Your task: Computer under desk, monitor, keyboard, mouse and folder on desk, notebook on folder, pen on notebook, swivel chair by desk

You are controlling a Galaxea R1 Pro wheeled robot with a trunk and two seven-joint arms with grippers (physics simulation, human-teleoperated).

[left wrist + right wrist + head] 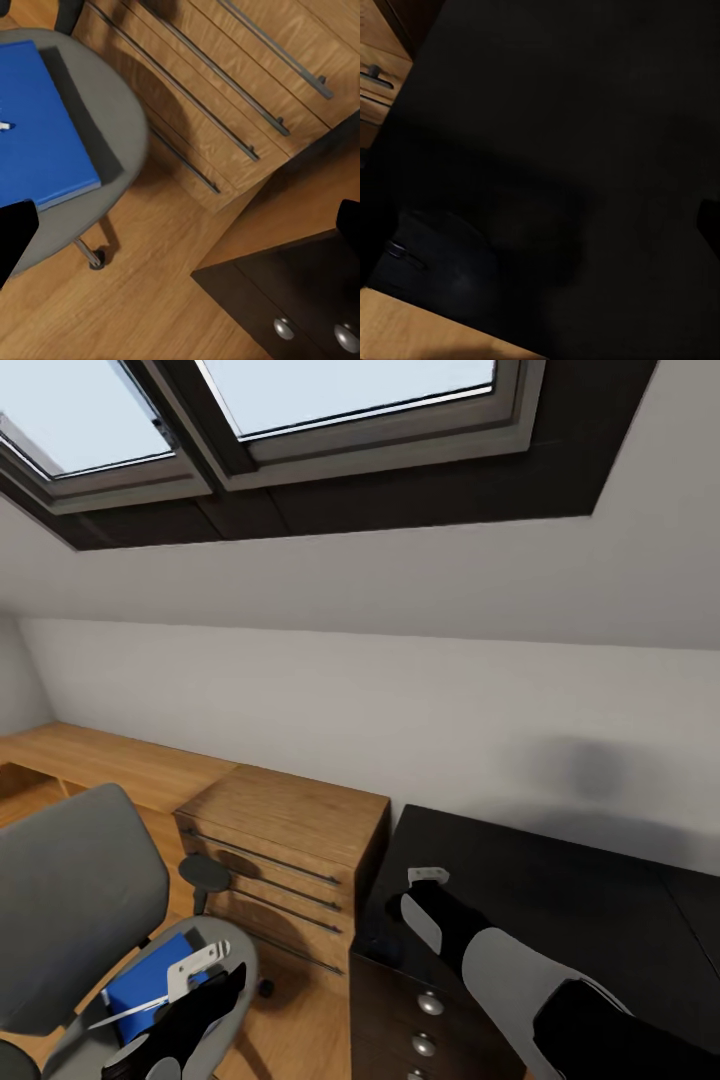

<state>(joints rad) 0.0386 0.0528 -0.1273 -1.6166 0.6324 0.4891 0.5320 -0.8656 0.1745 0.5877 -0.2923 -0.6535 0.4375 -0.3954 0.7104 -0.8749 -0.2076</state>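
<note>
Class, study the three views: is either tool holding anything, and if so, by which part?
Nothing is held. The left tool hangs open above the flat blue folder on the grey chair seat; the right tool hovers over the black desk.

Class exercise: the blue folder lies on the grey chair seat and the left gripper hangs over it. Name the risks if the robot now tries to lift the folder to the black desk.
1. The folder lies flat on the swivel chair seat, so the left gripper may struggle to get a finger under an edge.
2. The chair stands on casters, so a downward push could roll it away.
3. The wooden drawer cabinet stands between chair and desk, so a low carry might clip it.
</note>
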